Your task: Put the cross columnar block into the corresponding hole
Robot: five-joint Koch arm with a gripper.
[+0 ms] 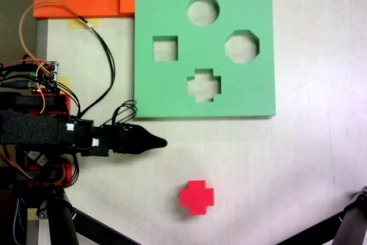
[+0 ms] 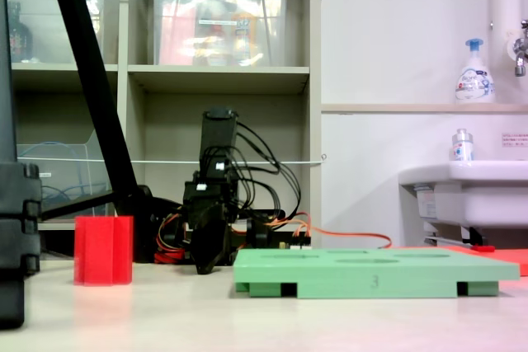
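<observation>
Gripper (image 1: 162,141) sits low, tip aimed toward three o'clock in the fixed view from above, grasping nothing; whether its jaws are parted, cannot tell. The cross columnar block (image 1: 196,197) waits free at its five o'clock, the corresponding hole (image 1: 205,86) at one o'clock in the green board (image 1: 252,15), unfilled
</observation>
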